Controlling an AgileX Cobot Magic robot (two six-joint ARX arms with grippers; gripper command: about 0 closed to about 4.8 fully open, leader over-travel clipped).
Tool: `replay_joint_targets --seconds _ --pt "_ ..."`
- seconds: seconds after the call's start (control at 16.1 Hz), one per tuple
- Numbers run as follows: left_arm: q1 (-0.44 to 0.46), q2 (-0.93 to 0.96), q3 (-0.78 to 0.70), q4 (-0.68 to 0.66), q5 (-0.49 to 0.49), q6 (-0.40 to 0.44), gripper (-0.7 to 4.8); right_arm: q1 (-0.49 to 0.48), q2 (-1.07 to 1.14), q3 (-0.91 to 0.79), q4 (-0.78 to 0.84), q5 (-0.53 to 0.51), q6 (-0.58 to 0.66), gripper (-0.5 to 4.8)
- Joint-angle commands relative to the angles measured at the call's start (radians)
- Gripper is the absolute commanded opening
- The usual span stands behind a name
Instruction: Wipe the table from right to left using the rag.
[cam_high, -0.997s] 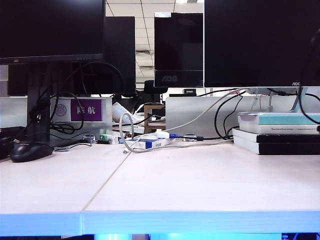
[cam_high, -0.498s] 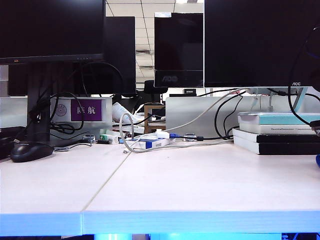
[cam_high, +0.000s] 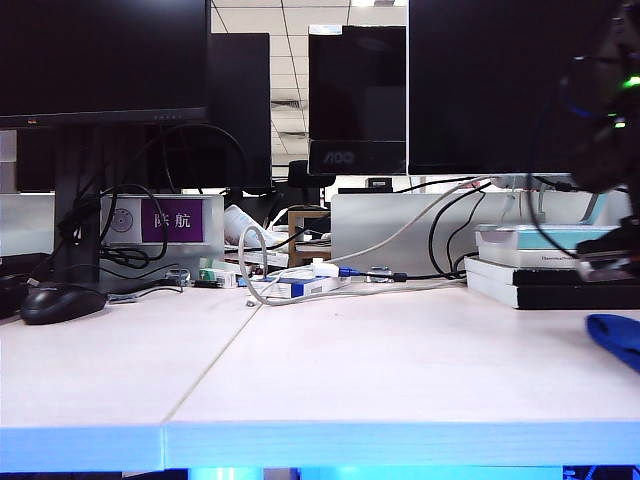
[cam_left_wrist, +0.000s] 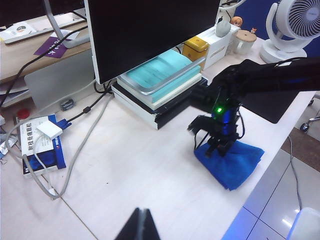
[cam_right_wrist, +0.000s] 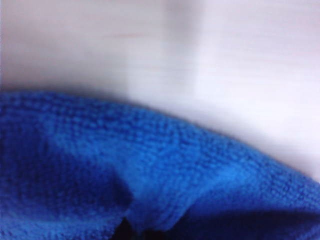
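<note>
The bright-blue rag (cam_left_wrist: 234, 161) lies bunched on the white table (cam_left_wrist: 150, 170) near its right front corner. It shows at the right edge of the exterior view as well, the rag (cam_high: 616, 338). My right gripper (cam_left_wrist: 218, 148) points down into the rag and is shut on it. In the right wrist view the rag (cam_right_wrist: 150, 170) fills the near part and hides the jaws, with bare table (cam_right_wrist: 210, 55) beyond. My left gripper (cam_left_wrist: 142, 224) hovers shut and empty over the middle of the table, well away from the rag.
A stack of books (cam_high: 555, 265) under a monitor (cam_high: 510, 80) stands just behind the rag. Cables and a white box (cam_high: 305, 283) lie at mid-back. A black mouse (cam_high: 60, 301) sits far left. The front edge (cam_high: 320, 440) is close.
My right arm has swung in from the right edge of the exterior view, and the rag has slid leftward into view with it. The left arm has stayed still.
</note>
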Motion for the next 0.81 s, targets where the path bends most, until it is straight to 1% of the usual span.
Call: replay_joint_targets --seconds 0.06,0.19,0.37,0.81 --pt "0.0 -0.003 0.002 0.006 0.004 0.0 -0.05 0.081 0.022 -0.015 0.097 -0.078 0.018 -0.06" --pt "0.0 -0.003 0.002 0.004 0.004 0.0 -0.05 0.117 0.022 -0.015 0.122 -0.107 0.024 -0.06" --pt "0.0 -0.003 0.002 -0.017 0.003 0.0 -0.05 0.201 0.022 -0.015 0.177 -0.155 0.029 -0.06" --pt "0.0 -0.003 0.002 -0.042 0.003 0.0 -0.05 0.348 0.022 -0.015 0.251 -0.165 0.041 -0.06"
